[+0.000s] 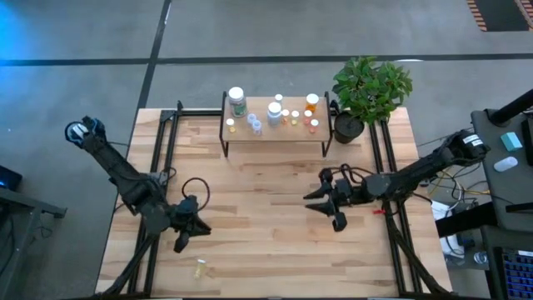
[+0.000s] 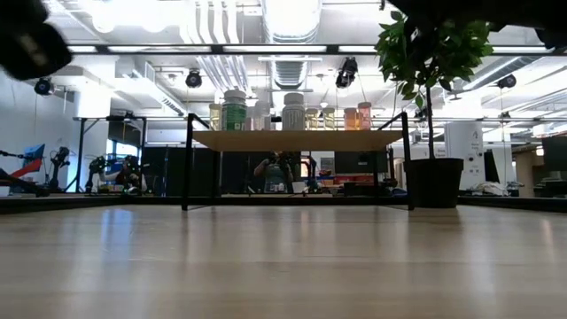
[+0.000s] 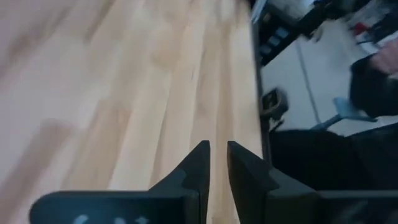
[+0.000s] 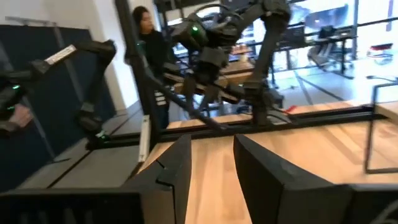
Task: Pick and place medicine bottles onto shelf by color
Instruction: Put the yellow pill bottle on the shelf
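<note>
High view showed one yellow bottle [image 1: 200, 269] lying near the table's front edge, at about five o'clock from my left gripper [image 1: 185, 235], fingers nearly together. My right gripper [image 1: 329, 208], slightly parted, was farther. Others stood on the shelf [image 1: 275, 130].

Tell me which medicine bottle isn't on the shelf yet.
The small yellowish bottle lying on the table near its front edge, close to the left tool; all others stand on the shelf.
</note>
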You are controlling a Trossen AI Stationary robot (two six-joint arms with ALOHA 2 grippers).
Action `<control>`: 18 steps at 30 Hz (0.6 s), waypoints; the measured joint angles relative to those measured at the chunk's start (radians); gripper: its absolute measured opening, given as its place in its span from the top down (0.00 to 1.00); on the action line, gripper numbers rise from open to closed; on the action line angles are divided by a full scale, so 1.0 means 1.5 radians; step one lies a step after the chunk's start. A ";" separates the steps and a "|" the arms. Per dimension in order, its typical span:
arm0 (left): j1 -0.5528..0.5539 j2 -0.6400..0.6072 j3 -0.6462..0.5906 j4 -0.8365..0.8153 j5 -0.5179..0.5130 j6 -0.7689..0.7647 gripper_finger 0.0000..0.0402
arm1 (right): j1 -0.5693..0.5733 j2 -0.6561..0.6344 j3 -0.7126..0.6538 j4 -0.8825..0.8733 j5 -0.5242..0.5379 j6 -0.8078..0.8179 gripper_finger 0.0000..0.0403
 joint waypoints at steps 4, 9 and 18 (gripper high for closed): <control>-0.041 0.038 0.003 -0.053 0.023 -0.124 0.91 | 0.026 0.013 0.000 0.008 0.000 -0.004 0.71; -0.074 0.073 0.002 -0.052 0.063 -0.237 0.91 | 0.048 0.027 0.000 0.009 0.005 0.010 0.72; -0.114 0.166 0.000 0.044 0.086 -0.290 0.87 | 0.080 0.051 0.000 0.037 0.005 0.015 0.70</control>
